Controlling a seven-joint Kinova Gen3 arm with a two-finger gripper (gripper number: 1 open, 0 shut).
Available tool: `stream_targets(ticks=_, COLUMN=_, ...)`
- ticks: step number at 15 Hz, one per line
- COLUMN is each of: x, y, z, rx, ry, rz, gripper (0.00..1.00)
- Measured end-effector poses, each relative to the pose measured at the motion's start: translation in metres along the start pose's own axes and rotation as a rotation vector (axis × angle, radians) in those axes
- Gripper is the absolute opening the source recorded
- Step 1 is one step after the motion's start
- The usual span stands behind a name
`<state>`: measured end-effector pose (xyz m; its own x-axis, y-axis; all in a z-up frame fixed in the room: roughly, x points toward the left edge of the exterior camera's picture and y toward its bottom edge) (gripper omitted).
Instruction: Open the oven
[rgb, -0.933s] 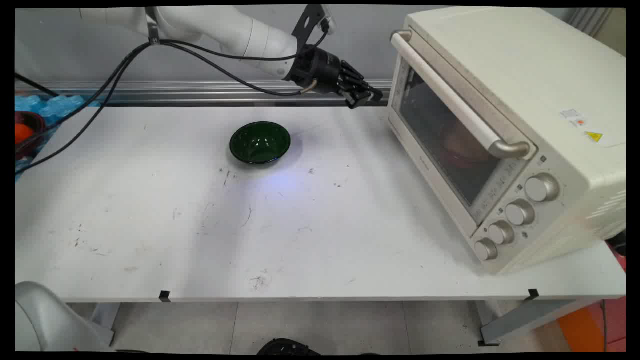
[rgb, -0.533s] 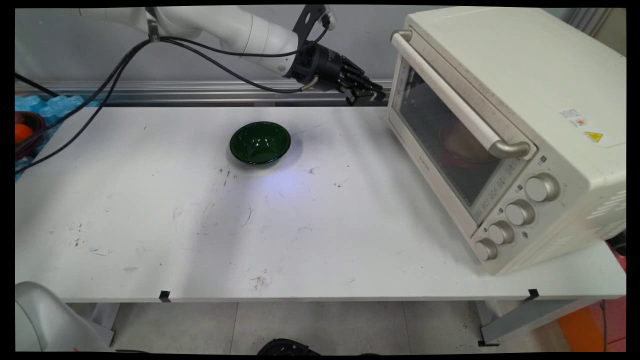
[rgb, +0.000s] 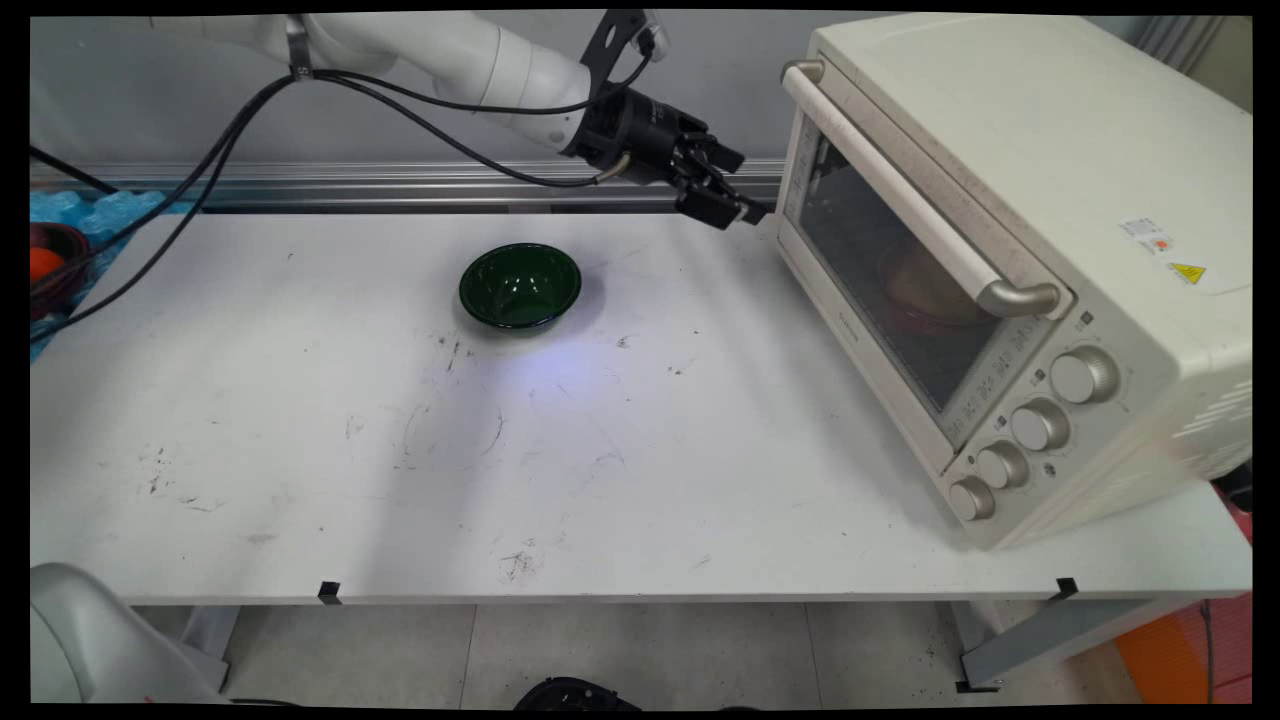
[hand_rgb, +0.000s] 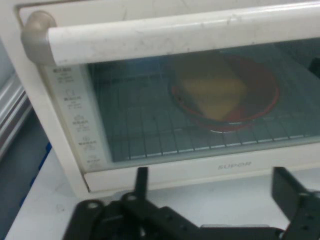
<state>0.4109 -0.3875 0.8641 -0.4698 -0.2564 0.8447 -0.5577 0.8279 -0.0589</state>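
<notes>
A: The black gripper (rgb: 735, 187) hangs in the air above the far side of the white table (rgb: 300, 480), right beside the upper left corner of the toaster oven (rgb: 1010, 250).

B: And the jaws?

A: Spread apart, nothing between them. In the hand view one finger (hand_rgb: 142, 181) stands at the lower left and the other at the lower right, with bare table showing in the gap.

B: What does the hand camera face?

A: The oven door, shut. Its long pale handle (hand_rgb: 180, 35) runs across the top of that view. Behind the glass sits a red bowl (hand_rgb: 227, 95) on the wire rack, with something yellow in it; what it is, the glass leaves unclear.

B: Anything else on the table?

A: A dark green bowl (rgb: 520, 285) stands upright, well apart from the oven, to the left of and nearer the camera than the gripper. Four round knobs (rgb: 1040, 425) line the oven's right panel. Black cables (rgb: 200, 180) trail from the arm down toward the picture's left edge.
</notes>
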Motion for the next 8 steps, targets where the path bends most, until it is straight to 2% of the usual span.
stream_targets(ticks=8, x=-0.006, y=0.009, z=-0.044, rx=-0.01, ry=-0.05, rz=-0.024, gripper=1.0)
